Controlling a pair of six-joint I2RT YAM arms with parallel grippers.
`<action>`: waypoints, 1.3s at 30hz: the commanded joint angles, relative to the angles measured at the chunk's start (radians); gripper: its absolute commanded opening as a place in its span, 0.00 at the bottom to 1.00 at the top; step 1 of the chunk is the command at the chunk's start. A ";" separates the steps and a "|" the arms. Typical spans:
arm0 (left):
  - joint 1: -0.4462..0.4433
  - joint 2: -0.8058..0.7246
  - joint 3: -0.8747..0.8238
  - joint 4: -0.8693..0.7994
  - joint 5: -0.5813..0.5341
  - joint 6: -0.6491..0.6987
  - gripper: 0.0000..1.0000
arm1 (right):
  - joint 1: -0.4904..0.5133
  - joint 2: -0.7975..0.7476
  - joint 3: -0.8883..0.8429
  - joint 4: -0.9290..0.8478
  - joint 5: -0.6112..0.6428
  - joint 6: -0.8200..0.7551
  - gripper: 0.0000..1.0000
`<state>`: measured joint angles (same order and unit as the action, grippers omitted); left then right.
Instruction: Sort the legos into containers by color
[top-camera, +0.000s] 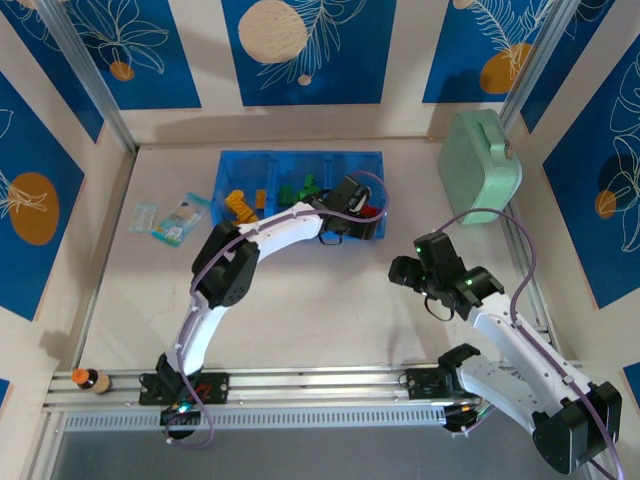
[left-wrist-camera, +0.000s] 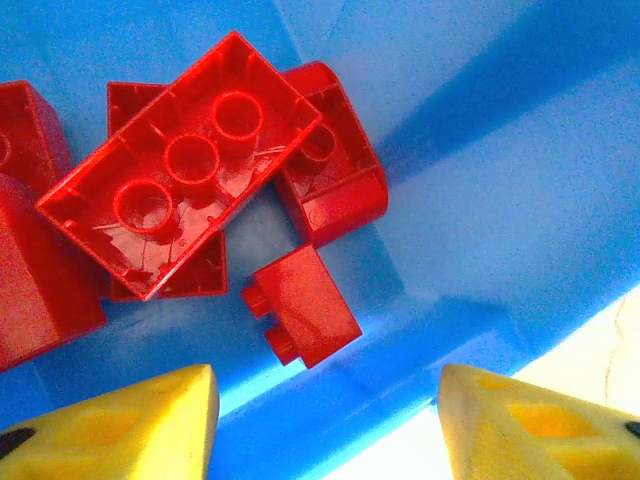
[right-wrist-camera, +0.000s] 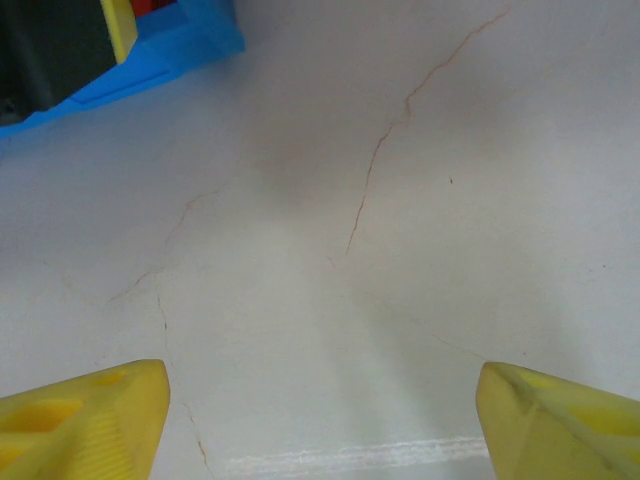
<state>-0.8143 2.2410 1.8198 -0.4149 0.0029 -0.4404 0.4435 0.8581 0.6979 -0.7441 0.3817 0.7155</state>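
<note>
Hovering over red legos (left-wrist-camera: 190, 170), left tool (left-wrist-camera: 325, 405), seemingly empty.

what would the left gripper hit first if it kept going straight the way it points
Most likely the small red brick lying in the tray, straight ahead of the open left gripper. Depth is unclear, so the tray's blue wall could come first.

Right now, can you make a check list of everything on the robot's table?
Surface: pale table with thin cracks.
Job's things: blue tray holds orange-yellow legos left, green legos middle, red legos right.
Clutter: packets, mint-green case, small orange-capped thing at the near edge.
Grippers: left claw open, empty, over the red legos; right claw open, empty, over bare table.
Cables: purple cables run along both arms.
Surroundings: blue-and-cream leaf-pattern walls.
</note>
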 joint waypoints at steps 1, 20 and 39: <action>-0.020 -0.039 -0.031 -0.072 0.008 -0.013 0.69 | -0.006 -0.011 -0.012 0.011 -0.028 0.002 0.81; -0.017 -1.062 -0.879 0.141 -0.700 0.134 0.96 | -0.075 -0.251 -0.165 0.473 0.132 -0.410 0.99; 0.182 -1.652 -1.580 0.357 -1.080 0.367 1.00 | -0.117 -0.301 -0.459 0.594 0.274 -0.420 0.99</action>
<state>-0.6594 0.5766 0.2790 -0.1181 -1.0763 -0.0498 0.3321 0.5720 0.2726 -0.2054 0.6510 0.2882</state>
